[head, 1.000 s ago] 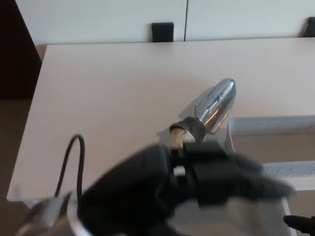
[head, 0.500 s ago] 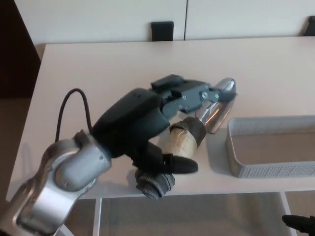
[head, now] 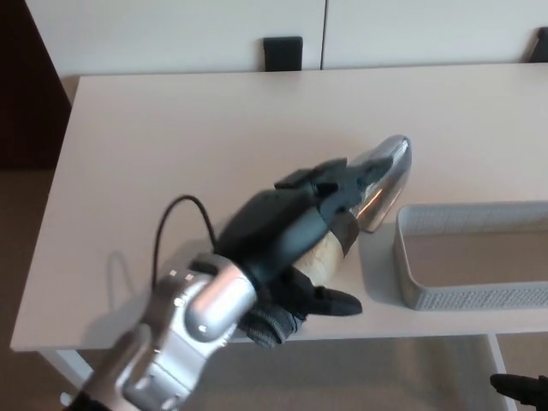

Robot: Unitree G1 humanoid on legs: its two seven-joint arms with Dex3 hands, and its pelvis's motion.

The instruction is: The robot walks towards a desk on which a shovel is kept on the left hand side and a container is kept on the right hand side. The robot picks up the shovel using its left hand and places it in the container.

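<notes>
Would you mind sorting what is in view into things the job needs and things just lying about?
For the job:
- shovel, on the desk
- container, right of the shovel
- left hand, over the shovel's handle

Just there:
- black cable on the left arm
- dark block behind the desk
- white wall panels

Black left hand (head: 287, 231), silver forearm (head: 184, 330) w/ black cable (head: 175, 224)

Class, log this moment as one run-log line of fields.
phase: reaching | left hand: over shovel handle, still open | shovel: on desk | container: empty, right of shovel | right hand: partly visible
</notes>
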